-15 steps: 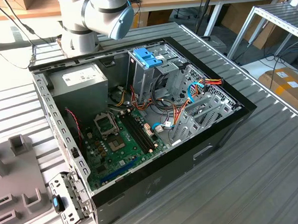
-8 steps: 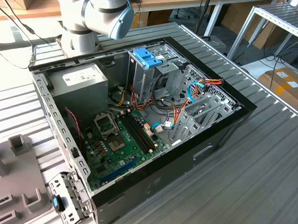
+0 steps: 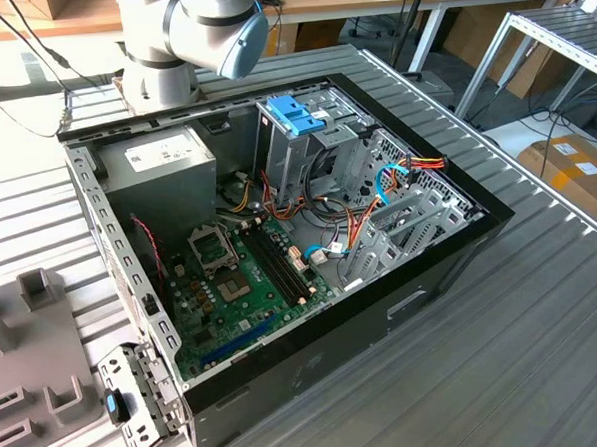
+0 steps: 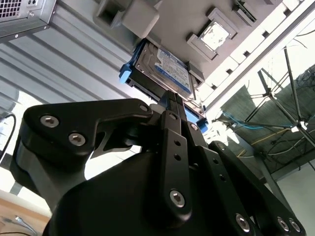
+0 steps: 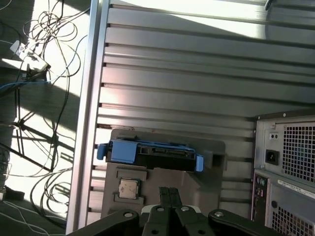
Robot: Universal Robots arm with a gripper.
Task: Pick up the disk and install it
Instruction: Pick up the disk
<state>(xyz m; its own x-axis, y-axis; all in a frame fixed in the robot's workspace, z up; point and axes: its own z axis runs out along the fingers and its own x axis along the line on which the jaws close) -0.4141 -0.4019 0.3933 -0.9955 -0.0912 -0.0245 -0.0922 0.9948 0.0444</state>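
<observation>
You'll find the disk (image 5: 147,151) seated on the grey fixture plate (image 5: 162,178), at the edge of that plate farthest from the claw (image 5: 170,191). Its blue side rails (image 5: 114,150) stick out at either end. In the first wrist view its dark connector edge faces the camera, and in the second wrist view its white-and-blue label (image 4: 172,69) shows, tilted.

Treat the disk as a dense, rigid metal block. It is likely heavier than it looks, with no give under the pads, and its bare faces are probably slick. The connector edge and the circuit side are the fragile parts, so keep your pads off those. The plastic rails will likely flex and make a poor hold. Your best purchase, I judge, is across the two broad flat faces near the middle of the body, so it doesn't swing.

The claw hangs over the same plate, just short of the disk, its two fingers pressed together and holding nothing. A small square chip (image 5: 129,188) lies in a pocket of the plate, beside the claw. The plate rests on the ribbed metal tabletop (image 5: 197,64), and the computer case (image 5: 288,162) stands near the plate
</observation>
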